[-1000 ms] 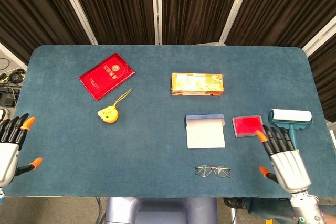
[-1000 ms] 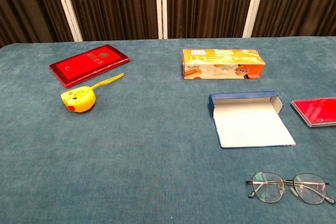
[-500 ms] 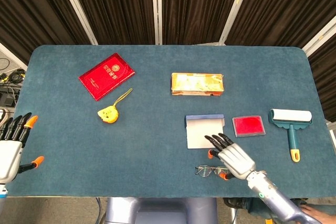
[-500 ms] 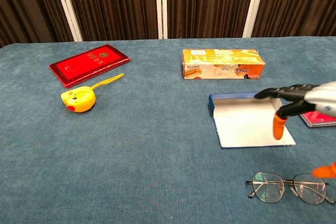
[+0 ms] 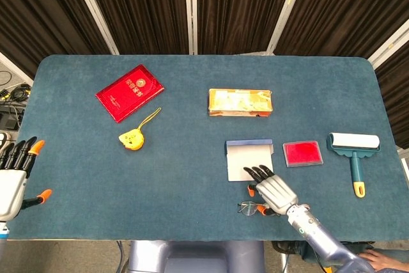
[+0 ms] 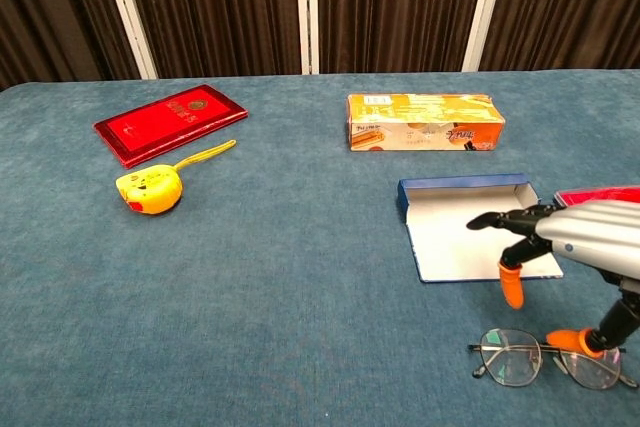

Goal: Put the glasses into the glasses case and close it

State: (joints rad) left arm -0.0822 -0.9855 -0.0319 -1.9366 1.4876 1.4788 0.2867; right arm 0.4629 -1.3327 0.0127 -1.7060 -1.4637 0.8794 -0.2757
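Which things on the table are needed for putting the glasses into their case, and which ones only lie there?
Needed for the job:
glasses, near the front edge
open glasses case, just behind them
right hand, above the glasses

Only lying there:
red booklet
yellow tape measure
orange box
red pad
lint roller
left hand, at the table's edge

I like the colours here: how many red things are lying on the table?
2. A red booklet lies at the far left, beside the yellow tape measure. A flat red case lies on the right, between the open glasses case and the lint roller.
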